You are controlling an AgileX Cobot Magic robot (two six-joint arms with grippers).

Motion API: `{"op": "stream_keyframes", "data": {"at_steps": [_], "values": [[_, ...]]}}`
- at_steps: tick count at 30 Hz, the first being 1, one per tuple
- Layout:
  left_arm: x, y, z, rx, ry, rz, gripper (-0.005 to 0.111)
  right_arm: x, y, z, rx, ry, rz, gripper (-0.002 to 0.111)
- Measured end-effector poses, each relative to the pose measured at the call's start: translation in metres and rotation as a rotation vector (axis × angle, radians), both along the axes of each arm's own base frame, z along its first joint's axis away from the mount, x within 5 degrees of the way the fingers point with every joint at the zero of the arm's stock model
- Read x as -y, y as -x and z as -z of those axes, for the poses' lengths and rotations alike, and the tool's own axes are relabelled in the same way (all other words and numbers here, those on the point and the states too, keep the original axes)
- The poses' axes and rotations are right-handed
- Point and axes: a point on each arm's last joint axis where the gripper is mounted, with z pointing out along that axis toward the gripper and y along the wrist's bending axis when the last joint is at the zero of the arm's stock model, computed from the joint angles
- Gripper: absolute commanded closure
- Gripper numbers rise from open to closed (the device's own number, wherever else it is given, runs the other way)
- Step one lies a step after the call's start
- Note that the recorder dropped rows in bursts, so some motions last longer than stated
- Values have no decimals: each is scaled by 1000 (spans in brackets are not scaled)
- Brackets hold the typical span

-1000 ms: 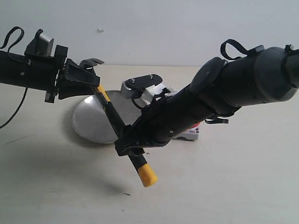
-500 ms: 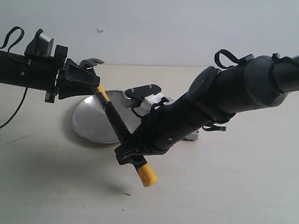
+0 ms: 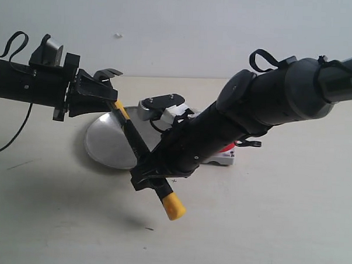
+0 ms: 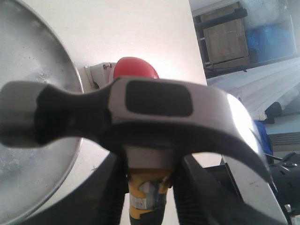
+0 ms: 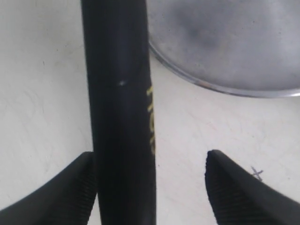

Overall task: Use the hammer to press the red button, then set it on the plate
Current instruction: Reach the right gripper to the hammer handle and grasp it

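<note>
Over the plate [image 3: 105, 143], your left gripper [image 3: 112, 104] clamps the hammer [image 3: 133, 137] at its yellow neck under the dark steel head; your right gripper [image 5: 150, 161] stands open-jawed around the black handle.

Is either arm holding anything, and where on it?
The left gripper grips the hammer by its yellow neck, under the head. The right gripper stands open around the black handle.

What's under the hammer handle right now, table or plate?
In the right wrist view, bare table shows on both sides of the hammer handle, and the plate's rim reaches one side. The strip directly beneath is covered by the handle.
</note>
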Motion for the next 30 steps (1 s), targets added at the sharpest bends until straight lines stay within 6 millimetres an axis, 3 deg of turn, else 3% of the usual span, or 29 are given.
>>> {"op": "stream_keyframes", "data": {"at_steps": [9,12,16,21,27,30], "values": [[0,0,0,0,0,0,107,2,1,2,-14,25,-3,49],[0,0,0,0,1,-1,107,0,-2,6,-18,28,-2,56],[0,0,0,0,1,-4,107,-3,-7,7,-20,22,-4,72],[0,-1,0,1,-1,-13,107,-4,-8,6,-15,35,-45,109],[0,0,1,0,-6,-5,106,-5,-6,6,-17,44,-65,108],[0,0,1,0,-6,-5,99,-5,-6,6,-19,45,-67,108]]}}
